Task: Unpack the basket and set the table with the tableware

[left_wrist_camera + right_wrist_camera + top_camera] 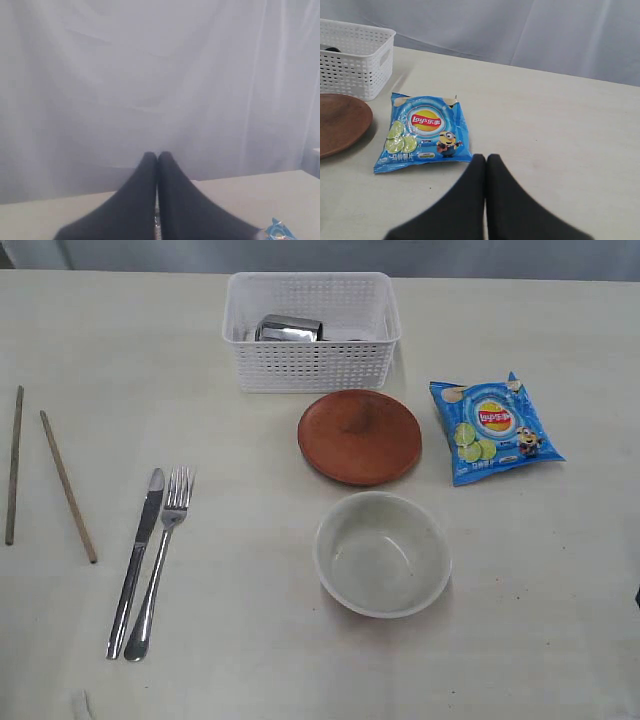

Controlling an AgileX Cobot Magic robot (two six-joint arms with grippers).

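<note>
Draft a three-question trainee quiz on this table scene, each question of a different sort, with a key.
1. True or false: the steel cup is inside the basket.
2. In the exterior view, which item lies just right of the plate? A) fork B) chip bag C) knife
3. How many chopsticks lie on the table?

Key: 1 true; 2 B; 3 two.
</note>
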